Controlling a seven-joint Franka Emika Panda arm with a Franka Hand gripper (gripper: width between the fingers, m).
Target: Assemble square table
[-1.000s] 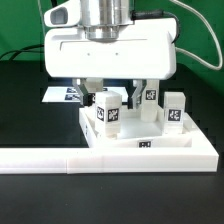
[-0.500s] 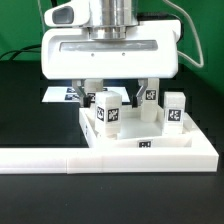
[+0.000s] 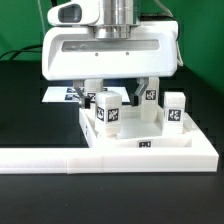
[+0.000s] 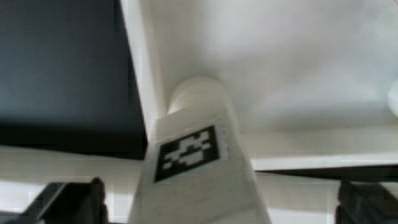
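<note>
A black worktop [image 3: 25, 120] fills the scene, with green showing behind it at the exterior view's upper corners. Along the near edge runs a long low white wall [image 3: 40, 158], and the white tabletop [image 3: 190, 148] lies flat against it, its tagged edge [image 3: 145, 146] facing the camera at about 6 o'clock.

Four legs stand on the tabletop, each a short white block with its long axis vertical and a black-and-white tag turned toward the camera. The front leg [image 3: 108, 113] stands toward the left front of the tabletop. A second leg [image 3: 150, 100] stands behind it toward 1 o'clock, and a third leg [image 3: 176, 110] stands toward 3 o'clock, well apart from the first; a fourth stands partly hidden behind the front leg.

The gripper [image 3: 120, 92] hangs over the tabletop from the arm's broad white body, its fingers [image 3: 91, 92] pointing straight down and spread wide. One finger is just beside the front leg on the exterior view's left, the other is near the second leg; nothing sits pinched between them.

Behind the arm, at about 11 o'clock from the front leg, the marker board [image 3: 60, 95] lies flat on the worktop.

In the wrist view the front leg [image 4: 192, 140] appears close up and blurred, its tag facing the lens, with both dark fingertips [image 4: 71, 200] apart on either side.
</note>
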